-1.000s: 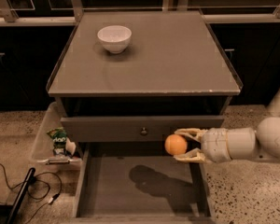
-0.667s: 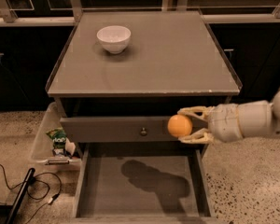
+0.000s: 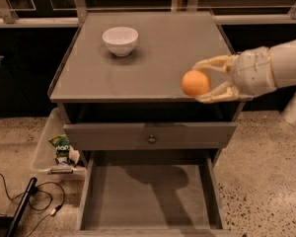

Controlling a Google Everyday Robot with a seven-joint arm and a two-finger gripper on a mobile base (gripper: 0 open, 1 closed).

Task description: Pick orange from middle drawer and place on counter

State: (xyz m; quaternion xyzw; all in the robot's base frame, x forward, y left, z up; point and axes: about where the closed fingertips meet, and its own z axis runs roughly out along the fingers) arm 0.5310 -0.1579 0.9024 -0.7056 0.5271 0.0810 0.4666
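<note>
Over the front right edge of the worktop (image 3: 163, 53) the gripper (image 3: 201, 82) has its jaws clamped on the orange (image 3: 195, 83), so we reckon carry it further in, well short of the white bowl (image 3: 120, 40), and set it down before opening so it doesn't roll off.

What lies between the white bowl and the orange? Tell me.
Nothing: in the camera view only bare counter shows between the white bowl and the orange, which the gripper holds near the counter's front edge.
</note>
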